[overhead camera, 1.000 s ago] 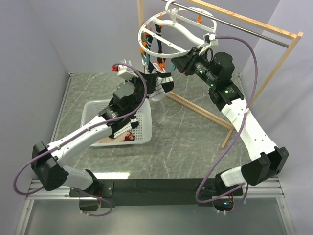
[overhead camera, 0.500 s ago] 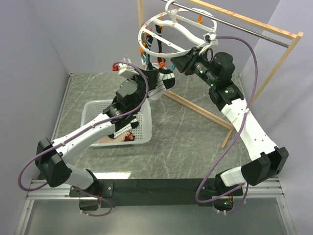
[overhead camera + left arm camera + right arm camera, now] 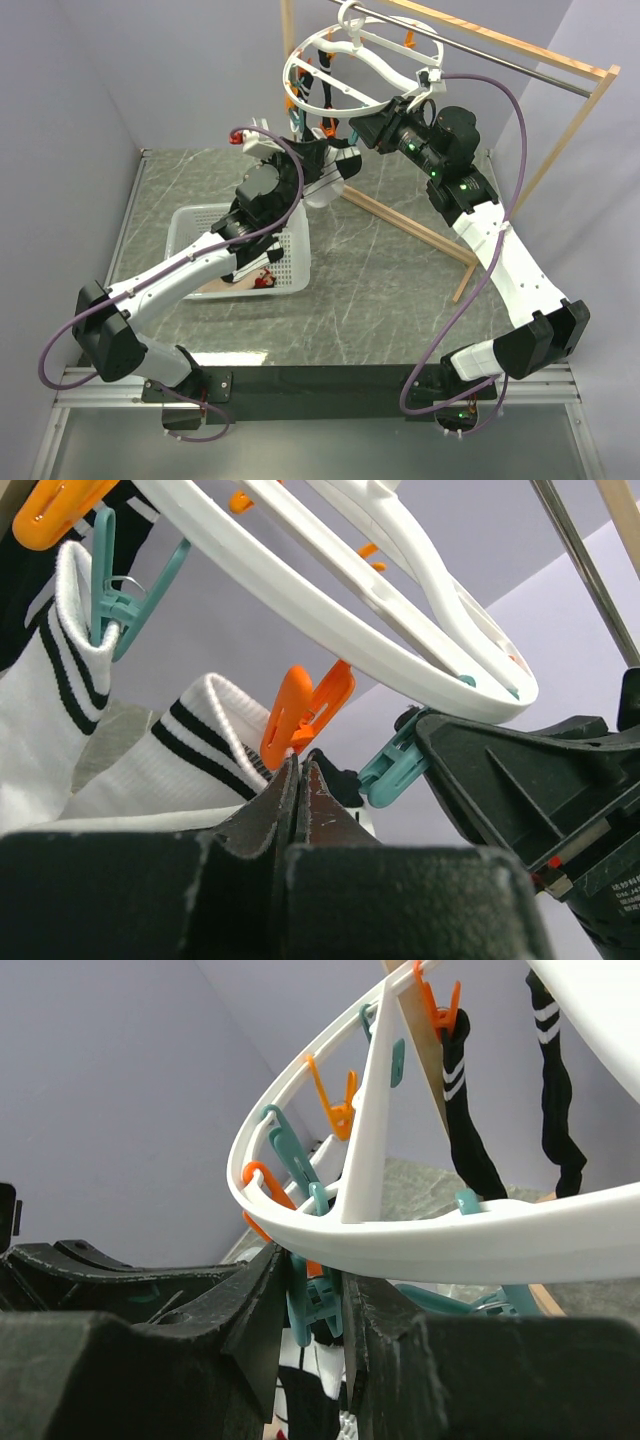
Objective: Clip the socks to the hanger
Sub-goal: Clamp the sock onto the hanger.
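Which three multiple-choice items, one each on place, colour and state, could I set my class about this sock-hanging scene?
1. The hanger hangs from: A the metal rod; B a door; C a ceiling hook.
2. The clip between the right gripper fingers is: A orange; B teal; C white.
3. The left gripper is: A wide open; B shut on the rod; C shut on a sock.
A, its hook sits over the rod; B, teal plastic shows there; C, closed jaws pinch the sock.
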Action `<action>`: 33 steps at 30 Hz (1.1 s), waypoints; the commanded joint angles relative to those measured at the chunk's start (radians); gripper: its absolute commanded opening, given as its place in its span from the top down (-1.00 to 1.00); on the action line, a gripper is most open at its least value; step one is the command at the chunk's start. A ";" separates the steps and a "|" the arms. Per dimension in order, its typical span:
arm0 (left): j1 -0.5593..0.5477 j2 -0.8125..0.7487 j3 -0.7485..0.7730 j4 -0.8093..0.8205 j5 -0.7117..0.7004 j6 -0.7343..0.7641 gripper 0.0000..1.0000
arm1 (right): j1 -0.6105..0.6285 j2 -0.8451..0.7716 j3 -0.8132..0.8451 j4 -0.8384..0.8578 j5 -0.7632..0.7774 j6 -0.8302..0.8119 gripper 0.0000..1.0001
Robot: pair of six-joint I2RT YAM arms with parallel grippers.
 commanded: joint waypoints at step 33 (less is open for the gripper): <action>-0.006 -0.032 -0.041 0.123 0.015 -0.025 0.99 | 0.000 -0.030 0.029 0.020 -0.005 0.004 1.00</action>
